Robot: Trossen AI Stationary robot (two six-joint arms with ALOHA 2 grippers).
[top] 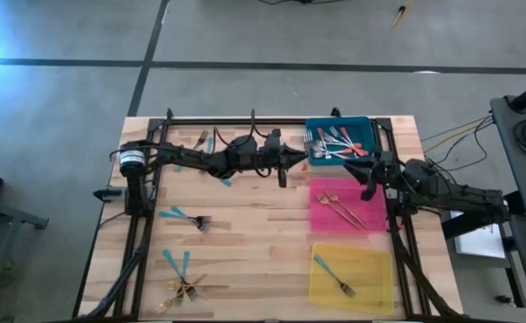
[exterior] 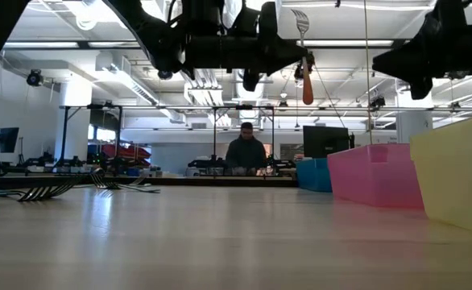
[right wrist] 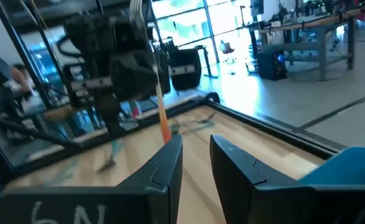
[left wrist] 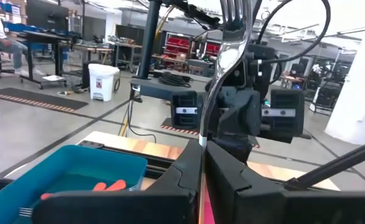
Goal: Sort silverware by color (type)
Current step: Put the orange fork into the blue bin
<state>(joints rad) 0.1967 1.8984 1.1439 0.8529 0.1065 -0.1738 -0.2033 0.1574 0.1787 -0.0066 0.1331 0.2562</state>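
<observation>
Note the worktop [top: 263, 233], a pale wood-strip surface with three trays along its right side: blue tray [top: 339, 142] at the far end, pink tray [top: 346, 206] in the middle, yellow tray [top: 351, 278] nearest. The left arm reaches across the far part of the worktop, and its left tool [top: 284, 172] is raised beside the blue tray, clamped on a red-handled fork [exterior: 303, 56] that hangs clear of the surface, tines up and handle down in the low view. The right tool [top: 368, 186] hovers between the blue and pink trays, fingers slightly parted and gripping nothing. The blue tray contains several red-handled forks [top: 335, 144], the pink tray two gold forks [top: 339, 205], the yellow tray one teal-handled fork [top: 335, 274]. Unsorted teal-handled forks [top: 187, 218] and gold forks [top: 187, 290] lie on the left half.
</observation>
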